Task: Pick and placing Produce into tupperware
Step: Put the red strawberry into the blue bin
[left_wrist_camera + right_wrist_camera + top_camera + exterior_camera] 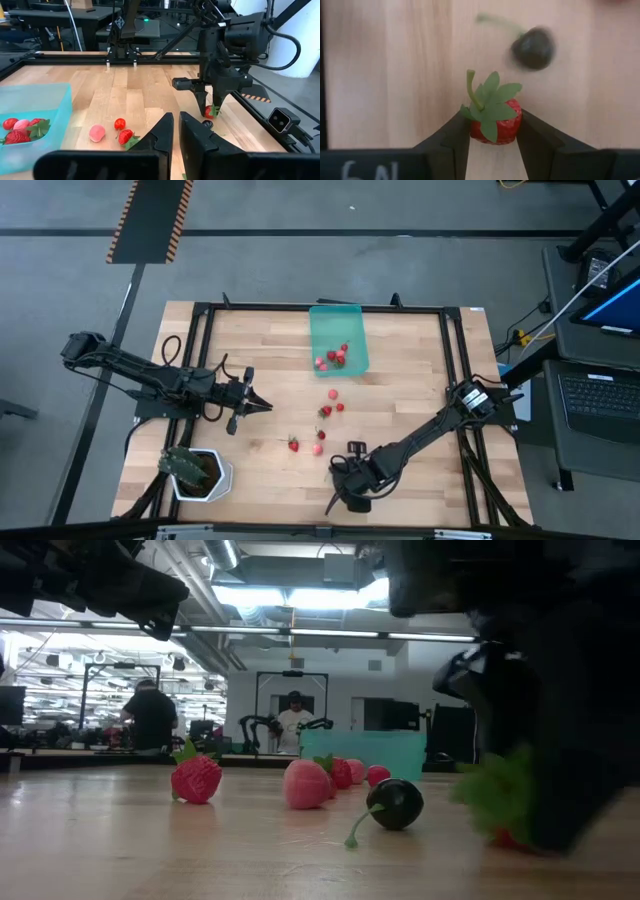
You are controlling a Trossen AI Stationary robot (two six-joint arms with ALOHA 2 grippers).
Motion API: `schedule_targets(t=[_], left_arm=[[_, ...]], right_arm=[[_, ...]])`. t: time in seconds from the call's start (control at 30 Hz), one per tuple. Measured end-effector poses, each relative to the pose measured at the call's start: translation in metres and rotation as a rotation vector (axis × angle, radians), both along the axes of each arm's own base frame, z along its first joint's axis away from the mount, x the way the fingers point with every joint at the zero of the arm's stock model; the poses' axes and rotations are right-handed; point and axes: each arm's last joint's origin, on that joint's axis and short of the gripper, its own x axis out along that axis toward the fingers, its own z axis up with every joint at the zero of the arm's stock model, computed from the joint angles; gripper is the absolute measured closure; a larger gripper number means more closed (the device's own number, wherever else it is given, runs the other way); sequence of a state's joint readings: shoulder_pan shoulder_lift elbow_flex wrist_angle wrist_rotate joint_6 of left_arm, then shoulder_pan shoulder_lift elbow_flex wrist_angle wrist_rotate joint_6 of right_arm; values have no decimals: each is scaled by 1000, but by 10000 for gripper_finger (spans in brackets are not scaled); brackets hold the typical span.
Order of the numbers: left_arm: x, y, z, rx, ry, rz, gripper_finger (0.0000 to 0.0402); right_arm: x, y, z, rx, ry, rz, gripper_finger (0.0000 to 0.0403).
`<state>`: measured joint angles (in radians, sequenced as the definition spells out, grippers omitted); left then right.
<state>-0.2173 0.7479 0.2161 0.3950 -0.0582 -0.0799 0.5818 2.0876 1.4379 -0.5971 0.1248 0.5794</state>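
Between right hand point(492, 131) fingers, strawberry point(496, 122) bottom sits hidden.

The left arm, a dark jointed limb, stretches from the left edge of the high view toward centre frame, its left pincer point(262, 405) pointing right with the two dark fingers point(161, 136) drawn nearly together, holding nothing. The right arm runs from right of centre diagonally down to the lower middle of the high view, wrist bent downward. Its right pincer point(492, 131) has both black fingers pressed against the sides of a small red strawberry point(496, 124) with a green leafy top.
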Motion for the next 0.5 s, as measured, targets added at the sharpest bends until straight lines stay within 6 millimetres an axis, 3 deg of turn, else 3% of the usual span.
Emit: schedule_targets(t=[0.5], left_arm=[[0, 0, 0, 1, 1, -1, 401]], right_arm=[[-2, -13, 51, -145, -213, -11, 266]])
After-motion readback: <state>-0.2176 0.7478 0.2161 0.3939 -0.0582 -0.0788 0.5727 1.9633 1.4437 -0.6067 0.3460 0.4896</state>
